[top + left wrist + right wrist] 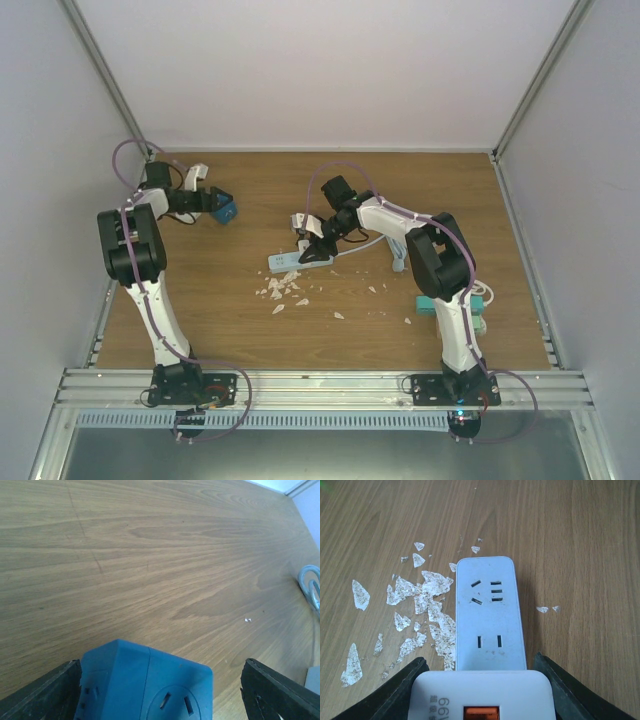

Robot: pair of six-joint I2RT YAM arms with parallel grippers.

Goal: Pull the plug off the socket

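Left gripper (208,200) stands at the far left of the table (230,320), jaws spread. In its wrist view the blue cube adapter (150,680) sits between the fingers (45,695), close against the left one, with a clear gap to the right one; nothing is gripped. The cube's lower part is cut off by the frame edge, so its underside cannot be checked.

Right gripper (316,243) is at mid-table, closed onto the white plug block (480,692), one finger pressed to each side. The block lies over the right end of the white power strip (487,605). Whether its pins are seated in the strip cannot be told, as the join is hidden beneath the block (which is itself cropped at the bottom).

White flakes (427,592) are scattered just in front of the strip. A grey cable (310,582) is cut off at the left wrist view's right edge. A teal object (438,305) behind the right arm is largely hidden.
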